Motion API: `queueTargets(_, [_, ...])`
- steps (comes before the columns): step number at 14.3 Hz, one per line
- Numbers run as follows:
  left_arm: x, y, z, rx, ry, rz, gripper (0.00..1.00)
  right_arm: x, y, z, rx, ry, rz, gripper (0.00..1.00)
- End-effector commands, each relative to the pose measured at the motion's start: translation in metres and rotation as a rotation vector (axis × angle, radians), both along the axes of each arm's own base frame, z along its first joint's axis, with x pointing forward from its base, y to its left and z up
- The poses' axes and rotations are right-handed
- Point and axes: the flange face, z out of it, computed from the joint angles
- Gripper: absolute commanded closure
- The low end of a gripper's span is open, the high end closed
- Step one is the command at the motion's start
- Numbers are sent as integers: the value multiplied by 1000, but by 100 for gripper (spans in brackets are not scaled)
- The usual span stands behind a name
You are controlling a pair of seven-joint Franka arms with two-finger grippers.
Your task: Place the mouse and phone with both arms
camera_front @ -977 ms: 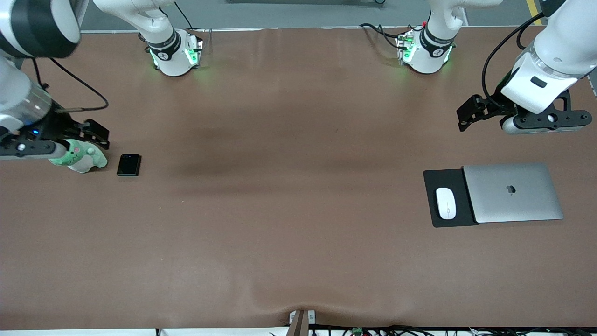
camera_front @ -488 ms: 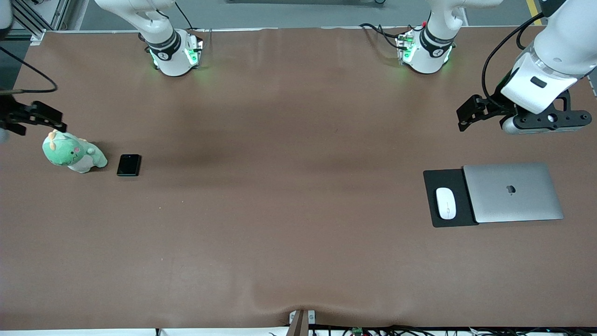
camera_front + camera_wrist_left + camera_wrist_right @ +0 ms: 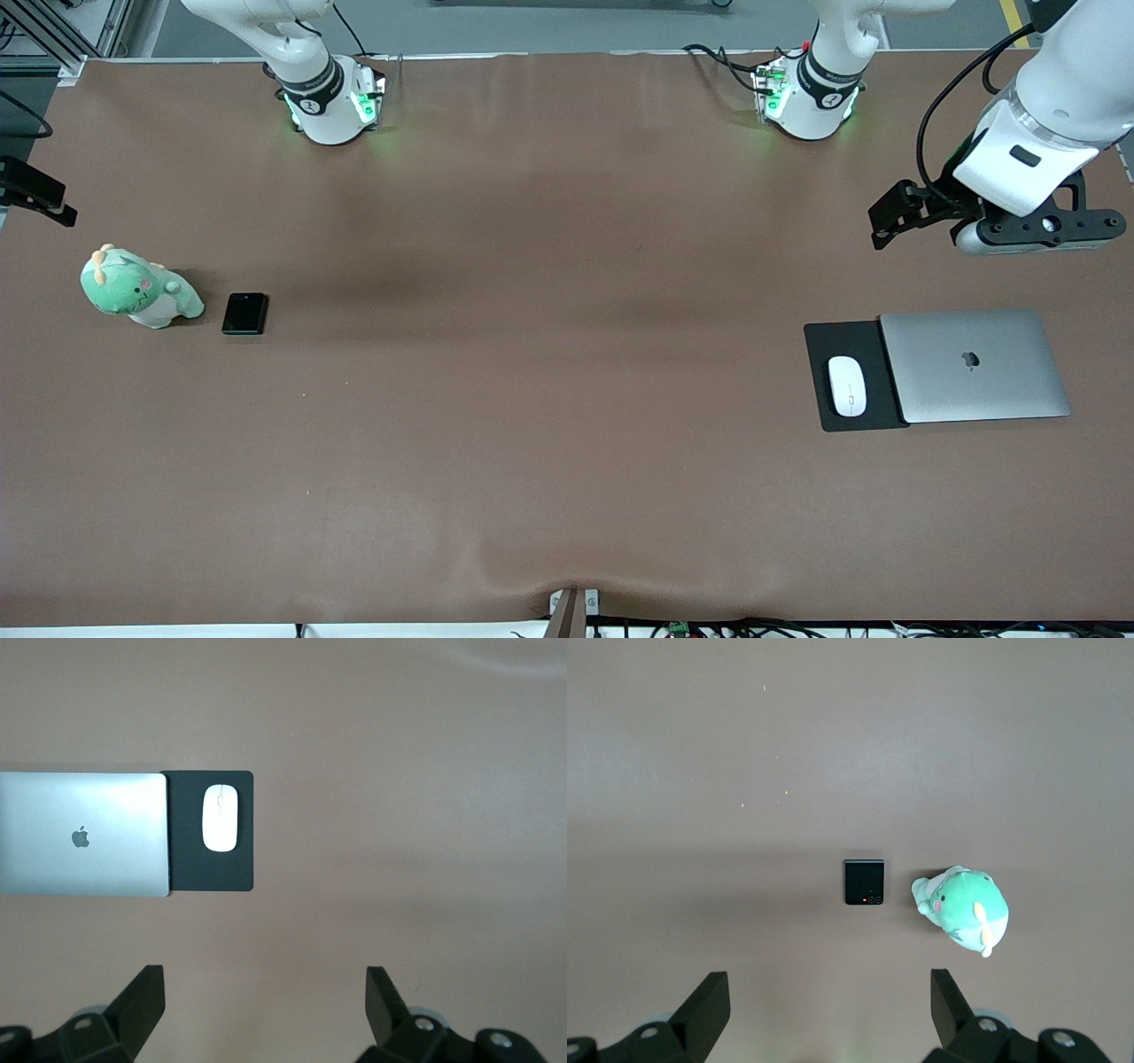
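Note:
The white mouse [image 3: 847, 385] [image 3: 220, 818] lies on a black mat [image 3: 822, 344] [image 3: 213, 873] toward the left arm's end of the table. My left gripper [image 3: 882, 223] [image 3: 264, 985] hangs high in the air, open and empty, over bare table between the mat and the left arm's base. The small black phone [image 3: 244, 313] [image 3: 864, 881] lies flat toward the right arm's end. My right gripper [image 3: 40, 193] [image 3: 829, 985] is raised over that end's table edge, open and empty, mostly cut off in the front view.
A closed silver laptop [image 3: 974, 365] [image 3: 84, 835] overlaps the mat's edge beside the mouse. A green plush toy [image 3: 137, 288] [image 3: 966, 908] sits close beside the phone, toward the table end. Brown table cloth stretches between the two groups.
My right gripper has risen and drawn away from above the plush toy toward the table's end, almost leaving the front view. The left arm, mouse and phone have not moved.

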Motion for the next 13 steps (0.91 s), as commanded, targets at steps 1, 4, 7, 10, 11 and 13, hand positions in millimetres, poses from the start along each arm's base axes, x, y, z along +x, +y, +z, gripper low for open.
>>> queueTargets(1, [1,7,6,-12,-3,-8,0,3,6,0,-15,-1,-34,0])
queueTargets(4, [1,6,6,-10,-3,-12,0,7,34,-3,-9,1,16,0])
queueTargets(7, [2,8,3,-7,2,-61,0,8,31,-7,-9,8,16,0])
queueTargets(10, [3,13,3,-5,2,-54,0,9,23,-10,-11,3,1,0])
queueTargets(11, [3,13,3,-5,2,-54,0,9,23,-10,-10,3,1,0])
queueTargets(13, [3,13,2,-5,3,-52,0,10,23,-12,-9,0,1,0])
